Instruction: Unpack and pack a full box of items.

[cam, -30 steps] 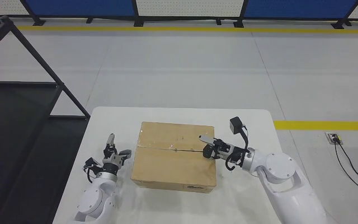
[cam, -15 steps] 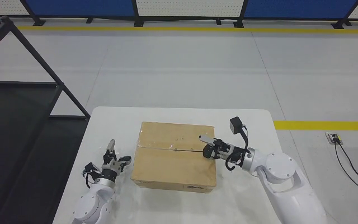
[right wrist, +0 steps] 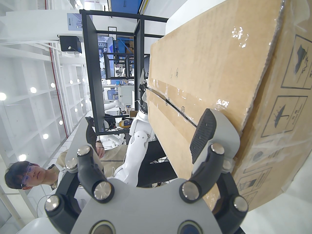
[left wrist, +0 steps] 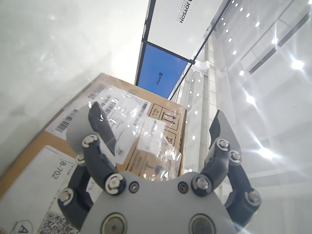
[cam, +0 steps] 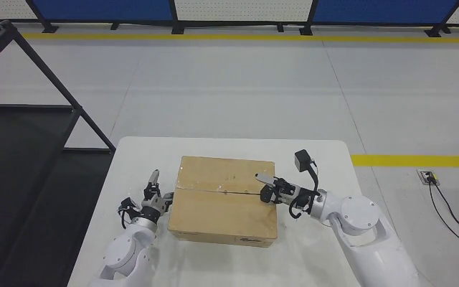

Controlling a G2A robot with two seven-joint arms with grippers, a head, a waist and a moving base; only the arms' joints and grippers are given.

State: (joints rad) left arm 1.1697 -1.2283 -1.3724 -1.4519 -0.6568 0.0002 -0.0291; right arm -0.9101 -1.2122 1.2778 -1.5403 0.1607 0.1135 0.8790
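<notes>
A big brown cardboard box (cam: 224, 197) sits shut in the middle of the white worktop (cam: 315, 154). A thin dark seam (cam: 215, 191) runs from left to right across its top where the two flaps meet. Shiny clear tape (right wrist: 234, 32) lies over the seam and wraps the right end. The left fingers (cam: 153, 175) are just beside the left side of the box, low near the worktop, and they are spread wide with nothing between them. In the left wrist view the left fingers (left wrist: 100, 120) face the side of the box (left wrist: 31, 152), which is covered with white paper labels (left wrist: 117, 108) under clear wrap. The right fingers (cam: 264, 177) are at the right end of the box, right where the seam ends. They are spread apart too and hold nothing. In the right wrist view one of the right fingers (right wrist: 203, 132) lies close over the top edge of the box (right wrist: 207, 62), beside the seam (right wrist: 170, 103), and the other sticks out past the box in the air. The box stands between the two arms, so each one faces its own side. A black metal frame (cam: 50, 122) stands on the floor to the left of the worktop. Far off there are blue wall panels (cam: 100, 8) and a yellow floor line (cam: 215, 36). A small plug socket with a cable (cam: 428, 177) lies on the floor to the right.
</notes>
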